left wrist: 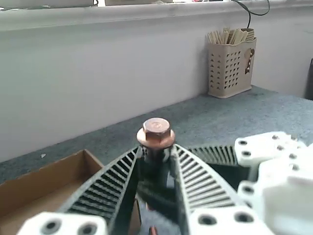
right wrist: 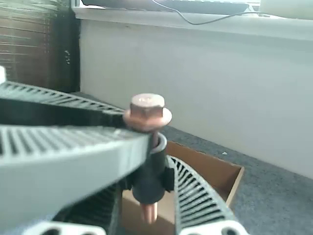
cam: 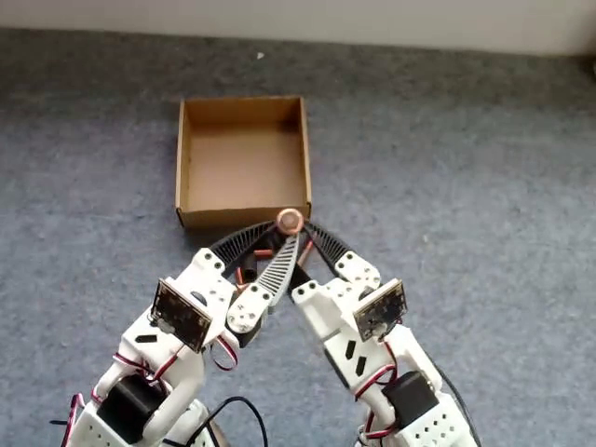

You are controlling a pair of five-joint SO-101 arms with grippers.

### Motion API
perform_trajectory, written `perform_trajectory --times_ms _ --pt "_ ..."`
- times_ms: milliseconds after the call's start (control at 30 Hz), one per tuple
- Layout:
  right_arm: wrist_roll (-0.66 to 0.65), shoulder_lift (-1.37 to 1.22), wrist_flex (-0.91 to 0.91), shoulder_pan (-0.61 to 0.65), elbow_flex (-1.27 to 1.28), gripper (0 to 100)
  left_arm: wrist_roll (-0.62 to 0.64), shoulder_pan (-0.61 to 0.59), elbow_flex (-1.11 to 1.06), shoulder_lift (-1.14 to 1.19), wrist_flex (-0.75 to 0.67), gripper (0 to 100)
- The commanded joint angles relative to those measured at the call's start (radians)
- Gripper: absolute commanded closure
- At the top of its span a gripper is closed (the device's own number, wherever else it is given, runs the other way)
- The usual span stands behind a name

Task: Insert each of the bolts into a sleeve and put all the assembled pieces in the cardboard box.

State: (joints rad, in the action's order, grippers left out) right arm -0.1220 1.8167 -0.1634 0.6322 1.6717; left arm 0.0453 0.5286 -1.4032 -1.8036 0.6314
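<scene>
A copper bolt stands upright in a black sleeve, held in the air just in front of the cardboard box. The bolt's tip pokes out below the sleeve. My left gripper is opening around the bolt just under its flanged head. From the other side, my right gripper is shut on the sleeve lower down. In the high view both grippers, left and right, meet at the box's near wall. The box is open and has nothing inside.
Loose copper and black pieces lie on the grey carpet beneath the crossed fingers, partly hidden. A beige perforated holder with sticks stands by the far wall. Open carpet lies on either side of the box.
</scene>
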Motion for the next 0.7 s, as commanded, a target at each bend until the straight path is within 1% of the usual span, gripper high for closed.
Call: perform_trajectory --times_ms 0,133,333,533,667 --pt "0.002 0.015 0.024 -0.021 0.093 99.4 -0.008 0.008 0.048 0.015 0.087 86" --pt "0.002 0.015 0.022 -0.021 0.093 99.4 -0.008 0.007 0.074 0.015 0.120 86" --pt "0.002 0.013 0.021 -0.022 0.093 99.4 -0.008 0.001 0.077 0.007 0.123 86" --pt "0.002 0.018 0.001 -0.079 0.093 99.4 -0.008 0.001 0.093 0.007 0.124 87" --pt "0.002 0.018 0.001 -0.091 0.093 99.4 -0.009 0.001 0.101 0.005 0.124 87"
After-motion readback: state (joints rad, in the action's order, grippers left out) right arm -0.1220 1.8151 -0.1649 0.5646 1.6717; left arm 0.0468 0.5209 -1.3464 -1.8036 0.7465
